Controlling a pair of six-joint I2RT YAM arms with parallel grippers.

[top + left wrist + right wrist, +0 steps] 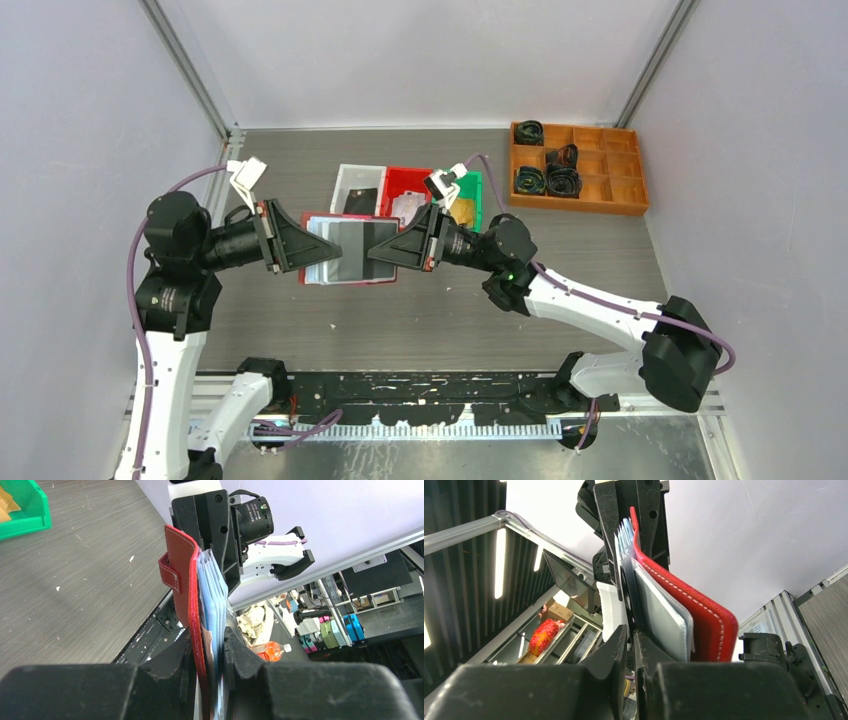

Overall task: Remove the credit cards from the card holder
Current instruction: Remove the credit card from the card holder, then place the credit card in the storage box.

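Your task is partly done, by the look of it. Behind the arms a dark card lies in the white bin [346,176], a silvery one in the red bin [401,178] and a gold one in the green bin [477,196]. At least one is left: a dark grey card [350,250] sits in the card holder [320,264], and the pale sleeves may hide more.

The holder hangs in the air over the middle of the worktop [420,320], stretched between your two arms. Your left pincer [300,250] is clamped narrowly on the red cover and the sleeves together. Your right pincer [373,250] is closed to a thin slit on a dark leaf. I take that leaf for the dark grey card, though a sleeve edge cannot be ruled out. The white sleeve and red cover lie outside its fingers.

For room, you have bare worktop in front of and below the holder. The three bins stand just behind it, so a pull to the right passes well above their rims. The orange compartment tray [620,206] and both side walls are well apart.
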